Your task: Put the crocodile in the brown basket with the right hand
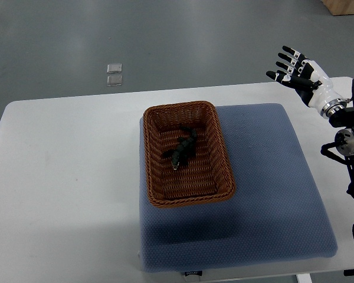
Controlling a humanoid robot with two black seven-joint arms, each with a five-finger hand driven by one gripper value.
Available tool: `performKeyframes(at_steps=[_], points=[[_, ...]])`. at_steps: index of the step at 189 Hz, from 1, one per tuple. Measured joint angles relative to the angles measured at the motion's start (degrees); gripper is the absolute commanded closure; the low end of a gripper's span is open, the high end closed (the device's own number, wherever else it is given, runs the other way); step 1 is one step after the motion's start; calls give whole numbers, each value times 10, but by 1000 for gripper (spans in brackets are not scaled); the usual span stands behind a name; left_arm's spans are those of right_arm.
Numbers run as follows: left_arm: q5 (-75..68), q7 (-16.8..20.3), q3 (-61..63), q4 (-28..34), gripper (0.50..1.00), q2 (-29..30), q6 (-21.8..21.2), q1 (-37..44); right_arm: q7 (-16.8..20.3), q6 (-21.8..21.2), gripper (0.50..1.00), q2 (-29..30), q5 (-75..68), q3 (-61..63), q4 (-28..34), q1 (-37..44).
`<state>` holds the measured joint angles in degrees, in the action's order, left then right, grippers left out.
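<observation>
beyond blue pad, right robot hand hovers, fingers spread.

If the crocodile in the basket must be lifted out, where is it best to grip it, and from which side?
Probably the mid-body of the crocodile, pinched across its width from straight above. It lies flat and diagonal near the middle of the brown basket, whose walls block a sideways approach.

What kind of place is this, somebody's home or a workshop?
Probably a robotics lab, not a home: a plain white table on bare grey floor, a robot's fingered right hand, and a toy crocodile staged in a brown wicker basket on a blue pad.
</observation>
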<state>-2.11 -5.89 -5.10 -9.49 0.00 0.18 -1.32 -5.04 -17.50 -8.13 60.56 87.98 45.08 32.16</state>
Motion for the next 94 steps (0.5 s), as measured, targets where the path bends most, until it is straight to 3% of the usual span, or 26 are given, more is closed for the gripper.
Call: performKeyframes(at_steps=[34,70,94], points=[[0,0,0,0,500,0,0,0,37,3,585,3,-74,1,-9,-6],[0,0,0,0,500,0,0,0,36,12,568,12,-93,1,-10,-14],[0,0,0,0,500,0,0,0,33,41,568,16,-104,1,-9,-15]])
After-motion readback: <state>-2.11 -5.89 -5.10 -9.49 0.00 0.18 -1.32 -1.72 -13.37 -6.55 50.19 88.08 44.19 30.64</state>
